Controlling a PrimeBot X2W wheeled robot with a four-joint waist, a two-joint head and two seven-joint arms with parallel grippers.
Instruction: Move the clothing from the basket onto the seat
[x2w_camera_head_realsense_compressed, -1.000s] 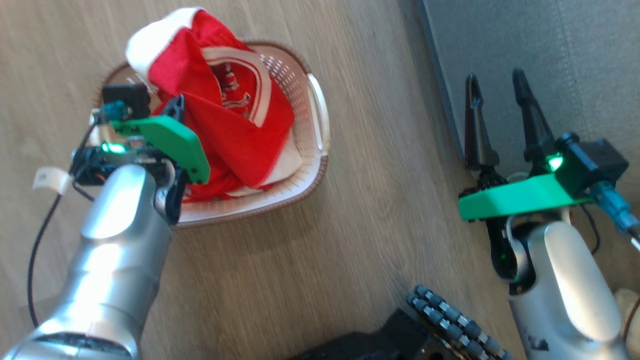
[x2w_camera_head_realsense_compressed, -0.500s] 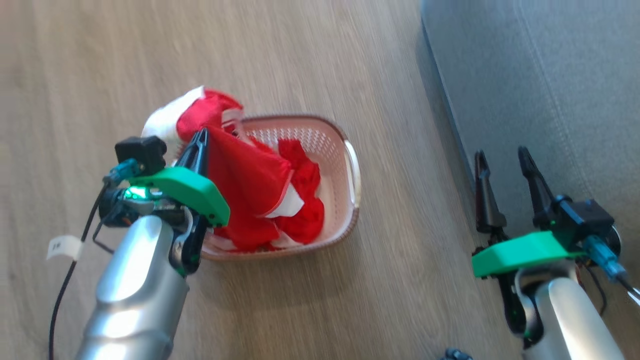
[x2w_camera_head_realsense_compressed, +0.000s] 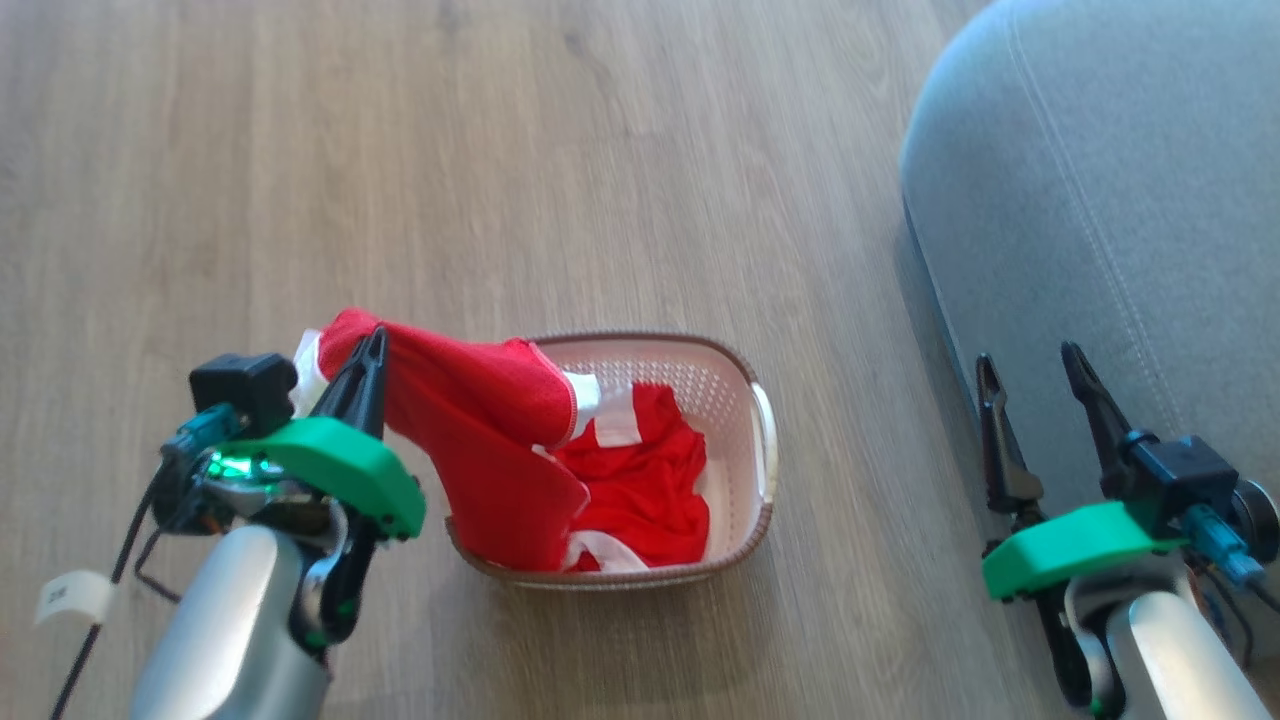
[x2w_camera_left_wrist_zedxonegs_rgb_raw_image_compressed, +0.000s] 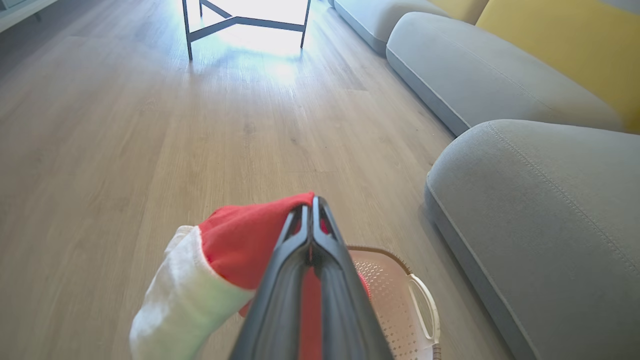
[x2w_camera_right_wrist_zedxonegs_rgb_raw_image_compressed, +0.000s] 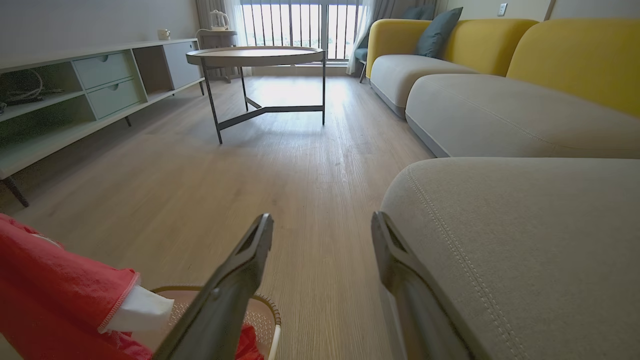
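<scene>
Head view, lower left: left end effector (x2w_camera_head_realsense_compressed: 368, 350) pinched fully shut on a raised fold of the clothing (x2w_camera_head_realsense_compressed: 480, 440), red cloth stretched from there down into the basket (x2w_camera_head_realsense_compressed: 715, 385), more red garments lying inside at frame centre. Lower right: right end effector (x2w_camera_head_realsense_compressed: 1030, 365) spread wide, holding nothing, at the edge of the seat (x2w_camera_head_realsense_compressed: 1100, 200). Judged soft, light and limp, likely to sag and pull its neighbours along; best taken at a bunched fold, as here. Left wrist view: both fingers (x2w_camera_left_wrist_zedxonegs_rgb_raw_image_compressed: 330, 260) pressed together on red fabric, white trim (x2w_camera_left_wrist_zedxonegs_rgb_raw_image_compressed: 180, 300) hanging at lower left, seat at right. Right wrist view: wide gap between the fingers, wooden floor (x2w_camera_right_wrist_zedxonegs_rgb_raw_image_compressed: 300, 160) ahead, round table (x2w_camera_right_wrist_zedxonegs_rgb_raw_image_compressed: 255, 52) and sideboard (x2w_camera_right_wrist_zedxonegs_rgb_raw_image_compressed: 100, 80) at the top, well apart. A strip of floor between basket and seat; main hindrance, by judgement, trailing cloth catching on the basket rim.
</scene>
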